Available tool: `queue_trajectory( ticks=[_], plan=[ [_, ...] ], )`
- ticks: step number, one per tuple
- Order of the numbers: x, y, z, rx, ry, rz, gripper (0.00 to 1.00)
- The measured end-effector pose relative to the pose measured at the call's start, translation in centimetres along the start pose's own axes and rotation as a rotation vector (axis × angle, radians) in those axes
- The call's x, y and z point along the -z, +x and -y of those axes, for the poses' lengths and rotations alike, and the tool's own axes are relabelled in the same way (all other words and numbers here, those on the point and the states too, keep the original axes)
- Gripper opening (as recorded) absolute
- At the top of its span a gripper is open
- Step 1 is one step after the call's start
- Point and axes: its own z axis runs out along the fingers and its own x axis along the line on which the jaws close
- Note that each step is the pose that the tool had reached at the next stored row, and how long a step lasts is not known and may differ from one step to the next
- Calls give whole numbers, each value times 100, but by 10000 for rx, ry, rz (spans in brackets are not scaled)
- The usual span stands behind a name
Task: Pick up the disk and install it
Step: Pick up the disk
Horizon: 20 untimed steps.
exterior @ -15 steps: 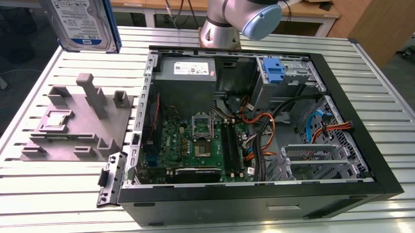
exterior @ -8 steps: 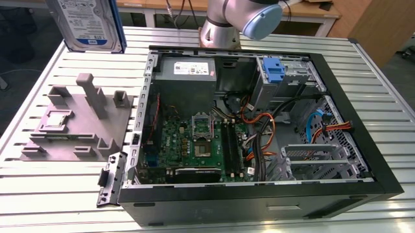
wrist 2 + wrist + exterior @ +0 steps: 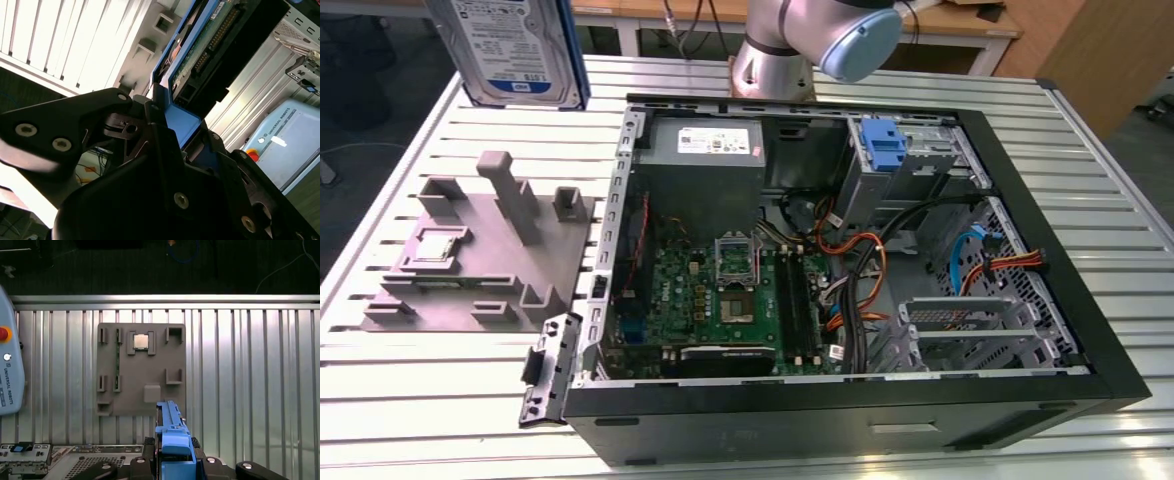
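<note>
An open computer case [image 3: 827,420] is seen lying on a slatted metal surface [image 3: 427,400], its green motherboard [image 3: 714,290] exposed. In the exterior view the disk [image 3: 507,50] is held up in the air at about eleven o'clock from the case, well apart from it. Its white label with a blue band is turned toward the camera. The grey robot arm [image 3: 787,40] is seen at twelve o'clock, behind the case.

In the second wrist view the black pincer [image 3: 167,120] is seen closed on the disk, with its fingers pressed against one blue side rail; the disk's green circuit board is shown beyond them. In the first wrist view the same blue rail is seen standing up from between the fingers.

A grey fixture plate [image 3: 467,270] with raised posts is laid on the surface at nine o'clock from the case, just beside it. A small square chip [image 3: 142,341] is seated in one of the plate's pockets in the first wrist view. Inside the case, a grey power-supply box [image 3: 707,140] is placed at about ten to eleven o'clock and a blue latch piece [image 3: 887,150] at one o'clock.
</note>
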Motion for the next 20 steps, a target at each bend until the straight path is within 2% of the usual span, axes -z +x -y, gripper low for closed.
queue_trajectory(
  ticks=[8,20],
  plan=[
    [1,-1,58,0,1,0,37],
    [0,-2,88,0,1,0,37]
  ],
)
